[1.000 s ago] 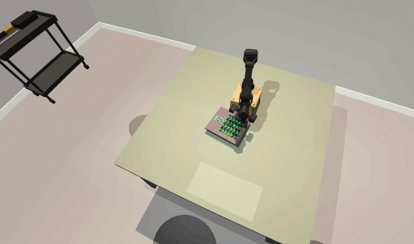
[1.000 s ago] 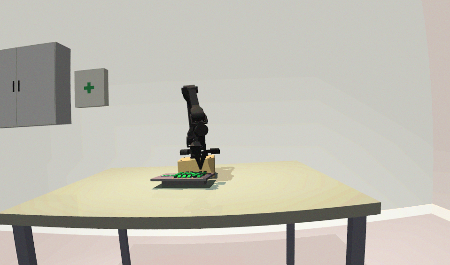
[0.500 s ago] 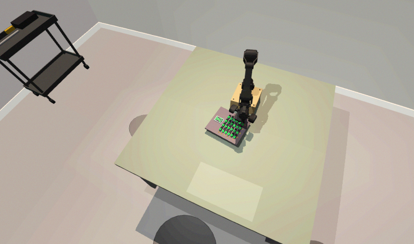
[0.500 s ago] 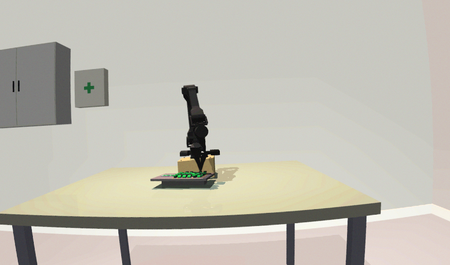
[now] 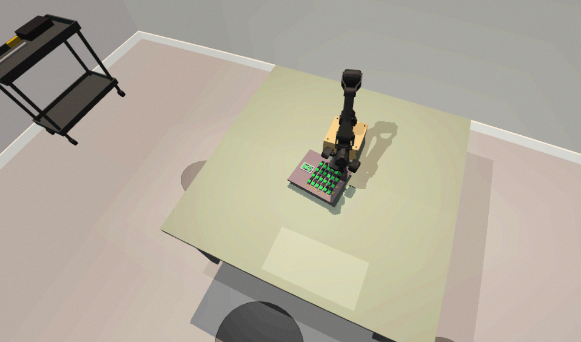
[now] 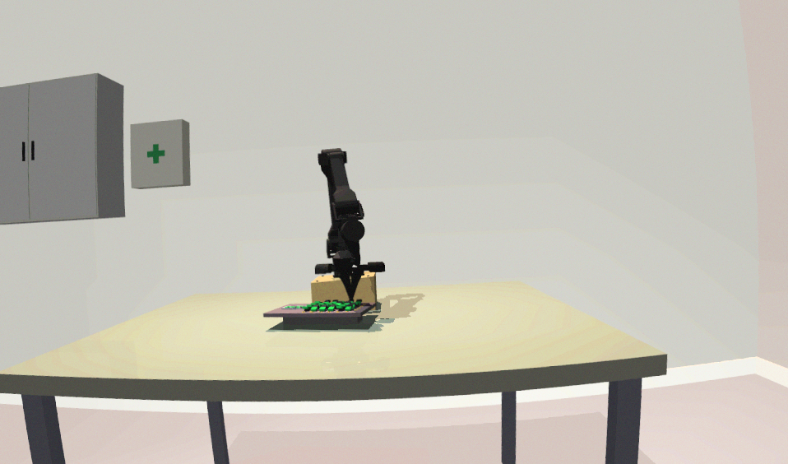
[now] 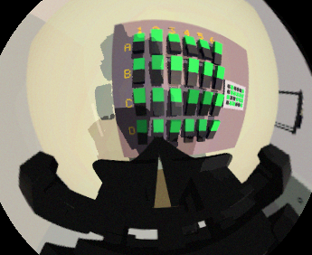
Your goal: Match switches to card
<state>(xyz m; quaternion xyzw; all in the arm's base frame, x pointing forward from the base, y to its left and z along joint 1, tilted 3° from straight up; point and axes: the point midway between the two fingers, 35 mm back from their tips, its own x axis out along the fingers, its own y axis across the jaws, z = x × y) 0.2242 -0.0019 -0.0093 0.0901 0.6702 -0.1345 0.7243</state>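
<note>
The mauve switch panel [image 5: 317, 180] lies on the table in front of the arm's base. It holds a grid of green and dark grey rocker switches [image 7: 177, 87], four rows lettered A to D. The small card [image 7: 234, 95] lies on the panel to the right of the grid in the wrist view; it also shows in the top view [image 5: 306, 166]. My gripper [image 7: 158, 140] is shut and empty, pointing down at the near row D, by its second switch from the left. From the side, the fingertips [image 6: 350, 298] are just above or touching the switches; I cannot tell which.
The arm stands on a wooden block [image 5: 345, 136] right behind the panel. A pale rectangle [image 5: 315, 267] is marked on the table near its front edge. A black cart [image 5: 46, 72] stands on the floor far to the left.
</note>
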